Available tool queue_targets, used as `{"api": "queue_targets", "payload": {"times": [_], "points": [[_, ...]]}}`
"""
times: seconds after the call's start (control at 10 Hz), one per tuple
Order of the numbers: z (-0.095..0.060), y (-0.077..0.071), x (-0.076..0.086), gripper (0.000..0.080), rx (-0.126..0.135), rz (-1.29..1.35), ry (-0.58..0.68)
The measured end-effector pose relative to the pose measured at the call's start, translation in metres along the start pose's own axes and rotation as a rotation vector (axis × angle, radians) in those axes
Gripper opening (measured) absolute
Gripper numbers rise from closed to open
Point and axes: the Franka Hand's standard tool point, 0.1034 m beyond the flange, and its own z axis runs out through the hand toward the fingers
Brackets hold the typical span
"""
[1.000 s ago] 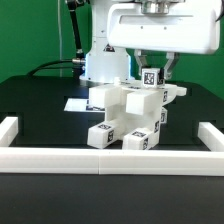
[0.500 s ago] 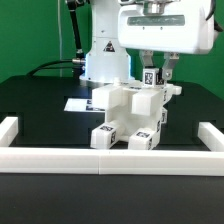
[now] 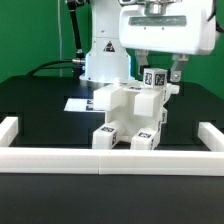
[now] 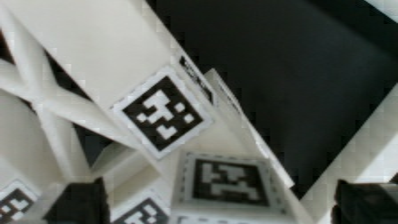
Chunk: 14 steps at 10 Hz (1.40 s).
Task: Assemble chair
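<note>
1. Since the low white border wall (image 3: 110,160) sits nearest the exterior camera, I read it as a fence that keeps loose parts on the black desk (image 3: 35,105). Nothing leans against it.
2. Just behind it stands the chair (image 3: 125,110), partly built near the middle of the desk. It is chunky white blocks joined together, with tagged block ends (image 3: 104,135) facing the camera low down.
3. On top of that stack, toward the exterior view's right, a small tagged piece (image 3: 153,77) stands upright. I judge it is seated so that it holds itself up.
4. Over it hangs the hand (image 3: 157,72), spread wide. Its fingers (image 3: 178,72) flank the tagged piece with a gap on each side, so it grips nothing. The straddle makes sense to me: a straight lift would clear the piece without knocking it.
5. My wrist view adds the close-up the exterior view lacks. It shows four tags (image 4: 164,110) on white faces, and the dark fingers stand clear of the plastic. It shows nothing of how things lie on the desk.
6. Farther back, only the exterior view shows the marker board (image 3: 76,103), flat on the desk to the chair's left in that view. Behind it is the arm's white base (image 3: 100,60).
</note>
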Motion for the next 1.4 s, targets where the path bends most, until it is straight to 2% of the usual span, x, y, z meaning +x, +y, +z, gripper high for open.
{"api": "queue_targets", "payload": {"times": [1.2,1.4], "points": [[-0.0025,0.0028,0.0061,0.0649,-0.013,-1.042,0.009],[-0.0025,0.0034,0.0072,0.0649,-0.016,-1.15,0.009]]}}
